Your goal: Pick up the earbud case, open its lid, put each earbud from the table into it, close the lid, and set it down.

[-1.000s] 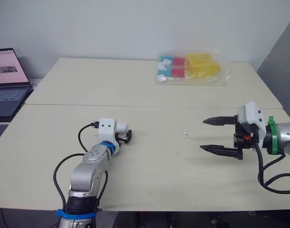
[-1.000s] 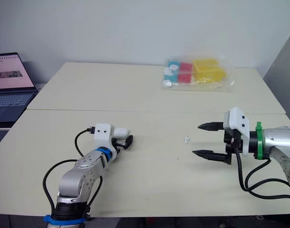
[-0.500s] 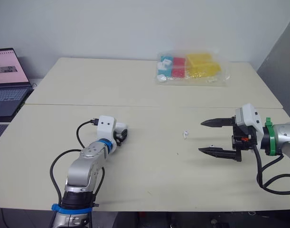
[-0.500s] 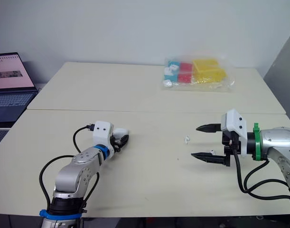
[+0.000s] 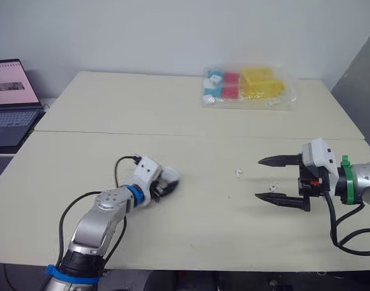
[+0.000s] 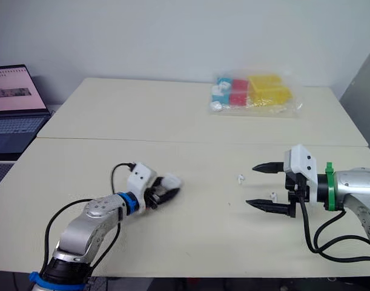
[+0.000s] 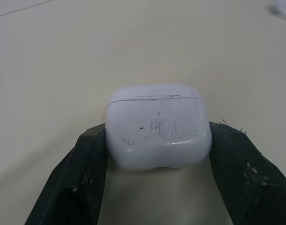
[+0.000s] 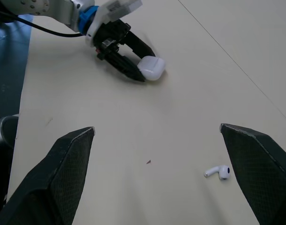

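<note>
The right gripper [image 8: 157, 127] is spread wide over the desk [image 8: 227, 70]. One earbud [image 8: 217, 172] lies near one finger. Ahead at twelve o'clock, the left gripper [image 8: 145, 65] clamps the earbud case [image 8: 153, 69].

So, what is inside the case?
Its inside is hidden: the case is shut, held between the jaws of the left gripper. Two earbuds lie out on the table.
</note>
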### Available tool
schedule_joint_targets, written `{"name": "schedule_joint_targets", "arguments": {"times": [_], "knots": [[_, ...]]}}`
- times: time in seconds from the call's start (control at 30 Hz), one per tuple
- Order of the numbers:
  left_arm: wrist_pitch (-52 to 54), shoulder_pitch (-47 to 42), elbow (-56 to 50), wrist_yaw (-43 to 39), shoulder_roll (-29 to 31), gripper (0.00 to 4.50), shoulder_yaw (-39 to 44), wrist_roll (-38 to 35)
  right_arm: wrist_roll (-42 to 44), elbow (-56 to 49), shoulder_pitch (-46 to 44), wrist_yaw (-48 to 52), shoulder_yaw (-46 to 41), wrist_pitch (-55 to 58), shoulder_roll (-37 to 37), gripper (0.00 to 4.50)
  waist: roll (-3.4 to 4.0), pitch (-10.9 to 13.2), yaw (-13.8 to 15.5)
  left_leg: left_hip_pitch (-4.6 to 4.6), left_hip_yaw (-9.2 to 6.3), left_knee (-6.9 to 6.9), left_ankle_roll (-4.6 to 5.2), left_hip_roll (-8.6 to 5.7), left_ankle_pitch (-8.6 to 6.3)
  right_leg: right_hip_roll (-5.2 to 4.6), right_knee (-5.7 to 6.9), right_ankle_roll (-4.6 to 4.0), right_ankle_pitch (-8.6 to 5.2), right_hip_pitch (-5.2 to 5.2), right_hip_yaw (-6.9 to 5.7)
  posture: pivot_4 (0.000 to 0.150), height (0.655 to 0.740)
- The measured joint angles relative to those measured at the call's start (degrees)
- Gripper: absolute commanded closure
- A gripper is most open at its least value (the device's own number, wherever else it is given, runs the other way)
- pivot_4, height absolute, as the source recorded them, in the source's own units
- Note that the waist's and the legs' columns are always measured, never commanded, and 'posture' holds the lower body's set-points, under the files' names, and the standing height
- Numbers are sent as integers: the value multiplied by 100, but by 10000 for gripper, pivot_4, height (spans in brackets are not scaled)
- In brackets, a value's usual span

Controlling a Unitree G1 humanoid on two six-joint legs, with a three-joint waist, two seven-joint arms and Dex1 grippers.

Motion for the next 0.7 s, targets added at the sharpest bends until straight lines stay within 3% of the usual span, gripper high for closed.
{"name": "schedule_joint_targets", "arguments": {"times": [0.3,0.47,0.7], "knots": [[-1408,-109,-59,-1293,-129,17151,-76,-426,633,-439,177,-592,-253,906,6,0,0,0,-5,1,0,0,0,-4,0,11,0,-1,-1,0,-3,1500,7354],[-2805,-348,185,-1892,-176,17151,-388,-68,2051,-461,-471,-1531,-280,2687,-153,0,1,0,-2,0,3,2,1,-4,0,12,1,-2,0,0,-2,1500,7354],[-4385,-738,746,-2388,-344,17151,-592,221,4204,18,-1221,-3009,4,4033,104,0,0,0,-5,-21,6,2,1,-4,0,17,-7,0,1,-8,-4,1500,7354]]}}
